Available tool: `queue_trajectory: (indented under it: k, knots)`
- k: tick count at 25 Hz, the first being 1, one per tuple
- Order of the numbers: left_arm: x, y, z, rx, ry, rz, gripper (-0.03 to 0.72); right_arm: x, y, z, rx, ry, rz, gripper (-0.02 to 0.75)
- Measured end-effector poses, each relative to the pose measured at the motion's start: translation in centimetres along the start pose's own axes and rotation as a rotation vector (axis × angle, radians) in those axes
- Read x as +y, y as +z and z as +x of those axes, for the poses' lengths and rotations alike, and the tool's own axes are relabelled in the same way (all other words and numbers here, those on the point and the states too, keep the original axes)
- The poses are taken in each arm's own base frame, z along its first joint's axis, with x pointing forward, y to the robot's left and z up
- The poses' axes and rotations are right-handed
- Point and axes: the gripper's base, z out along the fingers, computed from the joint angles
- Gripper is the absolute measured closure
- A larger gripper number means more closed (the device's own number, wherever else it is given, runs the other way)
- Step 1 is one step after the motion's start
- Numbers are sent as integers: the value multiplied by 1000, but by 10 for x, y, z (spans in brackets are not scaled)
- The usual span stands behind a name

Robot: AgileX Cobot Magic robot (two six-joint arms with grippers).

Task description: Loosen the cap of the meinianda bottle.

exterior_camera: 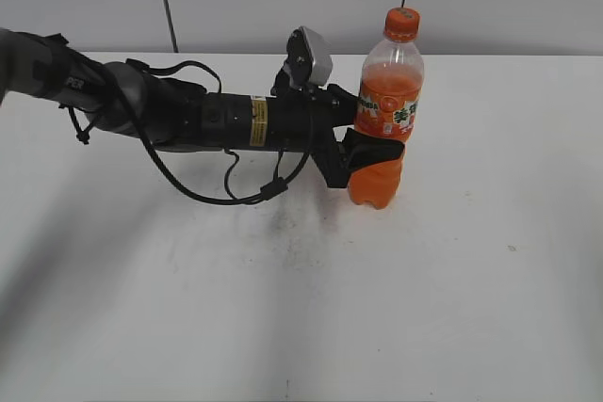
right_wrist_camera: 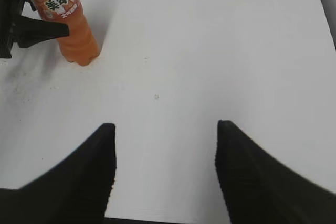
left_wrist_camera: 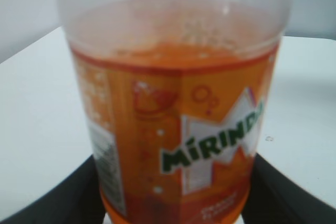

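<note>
Filling the left wrist view, the meinianda bottle (left_wrist_camera: 176,108) stands upright between the two dark fingers (left_wrist_camera: 63,203) of the left gripper (exterior_camera: 369,152), its label band reading "MIRINDA" in green letters on a white patch over orange. Seen from the exterior camera, this gripper is clamped on the ribbed waist just below the label, with the arm reaching in horizontally from the left, so the body appears restrained against rotation (judged from the finger contact on both sides). The bottle's long axis is vertical, base on the white table (exterior_camera: 452,308), and the cap (exterior_camera: 402,23) sits at the top of that axis, well above the left gripper and untouched. The right gripper (right_wrist_camera: 165,145) is not visible in the exterior view; its own wrist camera shows the fingers (right_wrist_camera: 86,177) spread wide with nothing between them, above bare table. From this gripper the bottle (right_wrist_camera: 65,17) lies ahead and to the left, well apart, and the cap is cut off by the top edge of that picture. The coming move therefore falls to the right arm: it must travel forward-left at about cap height, then close on the cap along the vertical axis. Chinese characters in white-outlined green are printed on the label side facing the right wrist camera; smaller print beside the logo is too blurred to read
</note>
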Motion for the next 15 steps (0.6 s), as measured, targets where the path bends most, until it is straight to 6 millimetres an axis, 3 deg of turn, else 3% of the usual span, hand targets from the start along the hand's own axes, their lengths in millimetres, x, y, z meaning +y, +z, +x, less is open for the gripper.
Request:
queue_trajectory:
  k: [4,8,15]
  knots:
    - [0,0,0,0,0,0,256,-10,26,-61,98,21,-12,302]
    - [0,0,0,-1,0,1,256,-22,75,-108,259,61,-32,307]
    - [0,0,0,-4,0,3,256,-38,158,-153,503,67,-64,308]
